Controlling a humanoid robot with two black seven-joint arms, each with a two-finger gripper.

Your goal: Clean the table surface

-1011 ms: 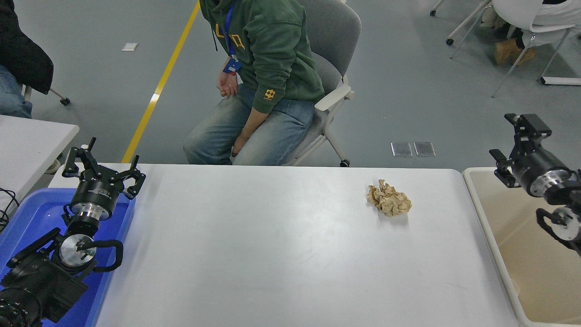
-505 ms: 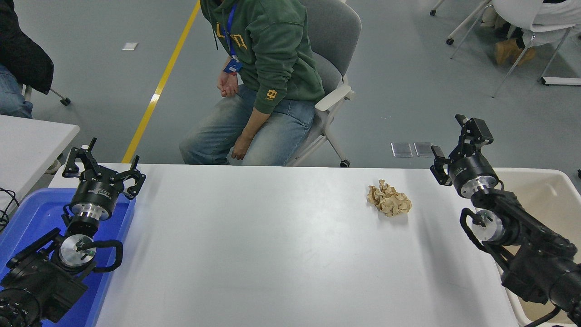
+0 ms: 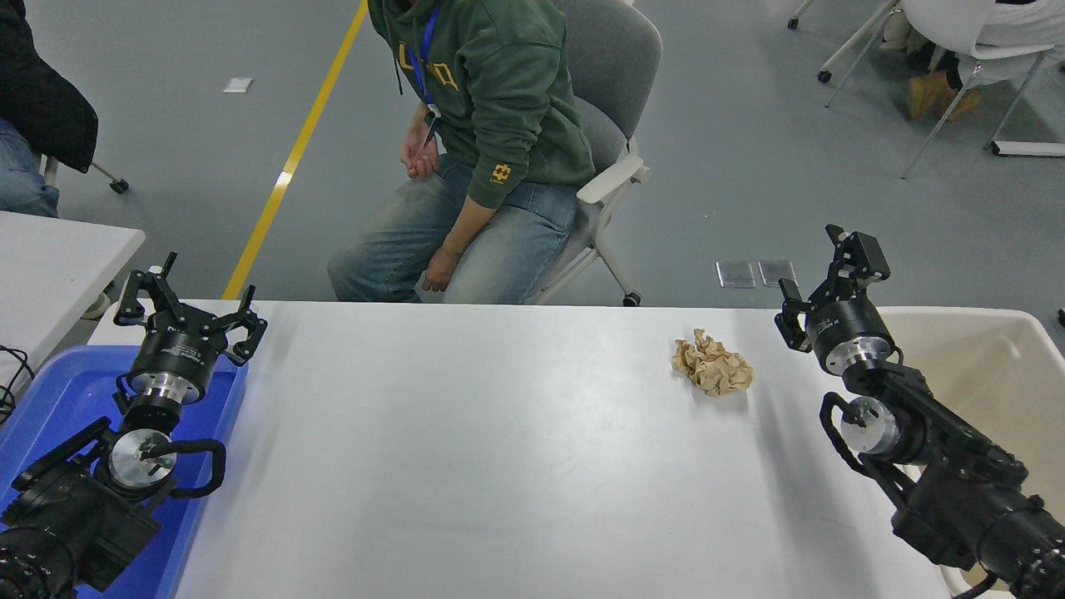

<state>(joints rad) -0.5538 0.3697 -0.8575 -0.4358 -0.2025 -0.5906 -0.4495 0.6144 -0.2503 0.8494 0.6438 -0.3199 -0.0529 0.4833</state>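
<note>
I find one crumpled brown paper wad on the table, right of centre: light, soft, crushable; I'd pinch its middle. Right gripper fingers spread, empty; left gripper parked lower left, spread.

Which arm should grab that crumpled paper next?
Right. The right gripper is open, near the crumpled brown paper on the table surface. The left gripper sits parked over the blue bin.
</note>
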